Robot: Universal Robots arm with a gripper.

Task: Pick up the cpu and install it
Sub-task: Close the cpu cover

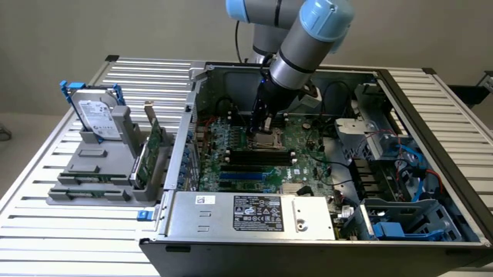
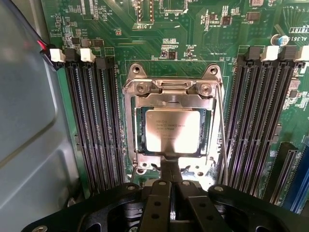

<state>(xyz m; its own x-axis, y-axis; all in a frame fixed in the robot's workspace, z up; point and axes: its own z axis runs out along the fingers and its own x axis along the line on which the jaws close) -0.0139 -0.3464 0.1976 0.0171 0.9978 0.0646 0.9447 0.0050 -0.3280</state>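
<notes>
The cpu (image 2: 173, 131) lies in its socket (image 2: 131, 96), closed tool (image 2: 169, 168) just beside it.

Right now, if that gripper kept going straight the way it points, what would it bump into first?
Most likely the cpu lying in its metal socket frame. The gripper, fingers shut, points at the chip's near edge, so it could meet the frame rim instead; depth is hard to judge.

1. I see the cpu (image 2: 173, 131) top as pale brushed metal, softly glossy.
2. Frame (image 2: 173, 94): bare shiny metal.
3. Board (image 2: 193, 38): matt green, to my eye.
4. Gripper (image 2: 172, 167): smooth matt black; I can't tell metal from plastic.
</notes>
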